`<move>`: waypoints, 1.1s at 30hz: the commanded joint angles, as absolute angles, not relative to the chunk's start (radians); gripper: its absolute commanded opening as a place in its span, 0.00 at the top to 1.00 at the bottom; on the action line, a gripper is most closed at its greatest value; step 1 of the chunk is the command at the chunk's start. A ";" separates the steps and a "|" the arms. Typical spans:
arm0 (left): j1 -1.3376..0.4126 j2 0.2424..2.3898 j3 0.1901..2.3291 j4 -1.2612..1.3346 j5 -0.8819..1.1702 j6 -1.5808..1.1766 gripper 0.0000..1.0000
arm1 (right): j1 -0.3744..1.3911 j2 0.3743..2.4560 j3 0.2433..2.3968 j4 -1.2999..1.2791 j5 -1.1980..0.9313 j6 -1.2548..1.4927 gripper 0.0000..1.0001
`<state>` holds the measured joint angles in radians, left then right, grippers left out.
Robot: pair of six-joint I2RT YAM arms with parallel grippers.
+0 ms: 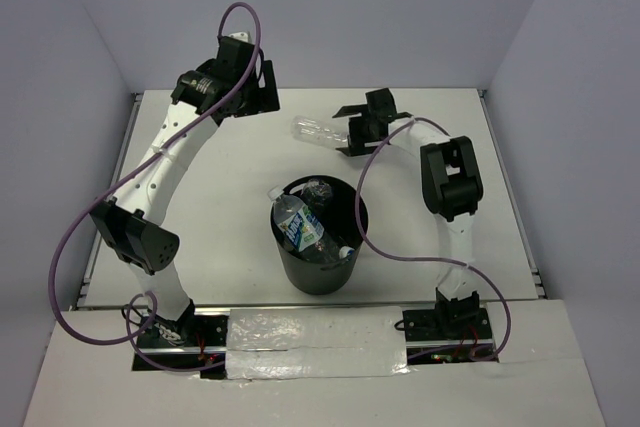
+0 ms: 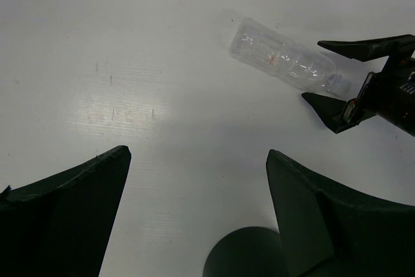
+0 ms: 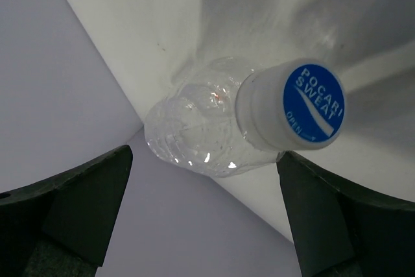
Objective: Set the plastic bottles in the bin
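A clear plastic bottle lies on its side on the white table behind the bin. It also shows in the left wrist view. In the right wrist view its blue-printed pale cap faces the camera. My right gripper is open, with its fingers either side of the bottle's cap end. The black round bin stands mid-table. It holds a blue-and-white labelled bottle and at least one more clear bottle. My left gripper is open and empty over the back left of the table.
Pale walls close the table at the back and on both sides. A purple cable loops from the right arm past the bin's right side. In the left wrist view the right gripper's fingers show beside the lying bottle.
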<state>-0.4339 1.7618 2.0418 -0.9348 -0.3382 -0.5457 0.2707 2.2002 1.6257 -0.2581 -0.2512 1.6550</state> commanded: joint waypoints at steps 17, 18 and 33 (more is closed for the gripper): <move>-0.408 1.697 1.996 -0.905 -0.348 -0.506 0.01 | 0.298 2.254 1.753 -0.465 -0.003 1.625 0.41; -0.408 1.697 1.996 -0.905 -0.348 -0.508 0.01 | 0.298 2.229 1.755 -0.471 0.023 1.608 0.44; -0.408 1.664 1.988 -0.899 -0.373 -0.506 0.01 | 0.236 1.672 1.618 -0.471 0.276 1.019 0.48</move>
